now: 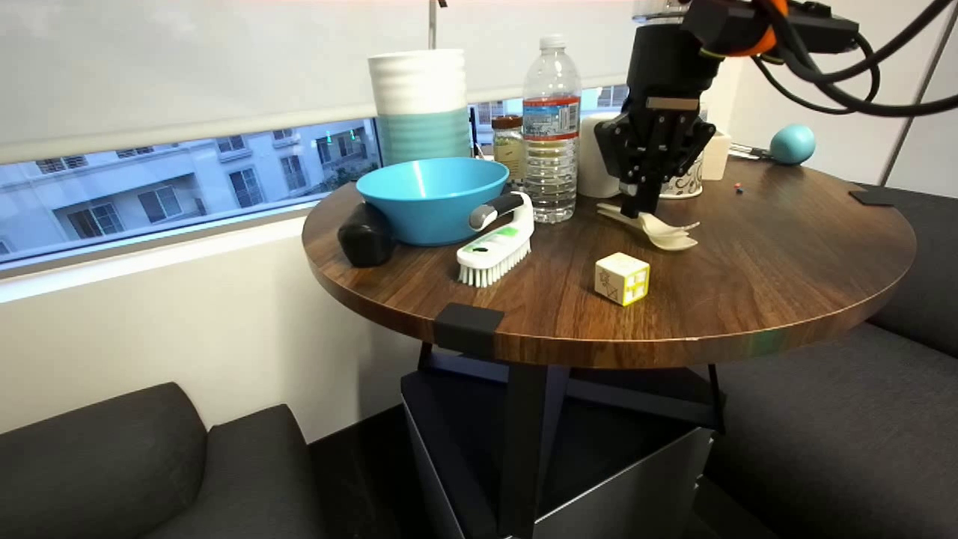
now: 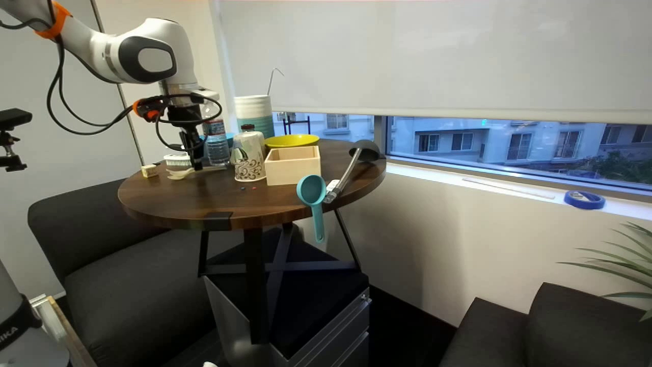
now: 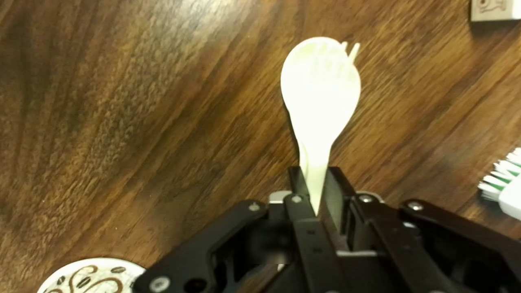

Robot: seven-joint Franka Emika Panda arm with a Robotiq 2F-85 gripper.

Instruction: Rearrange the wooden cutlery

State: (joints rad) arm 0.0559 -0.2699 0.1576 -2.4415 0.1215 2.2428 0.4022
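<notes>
Cutlery (image 3: 318,93), heads stacked, has its handles between the jaws, which look clamped on them. In an exterior view its long axis runs from handle ends near the bottle (image 1: 552,142), left of the jaws, to heads at their right; whether it clears the surface (image 1: 793,239) I cannot tell. Left to right there: bowl (image 1: 434,206), brush (image 1: 496,245), bottle, cube (image 1: 621,278), cup (image 1: 686,181). A straight lift seems next; bottle and cup, being tall, could obstruct, so going right there looks freer.

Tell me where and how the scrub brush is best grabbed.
Likely by its dark grip, pinching across it from above: the scrub brush stands bristles-down, leaving that grip raised over the body. Coming from above may also help avoid the blue bowl, which seems close beside it.
</notes>
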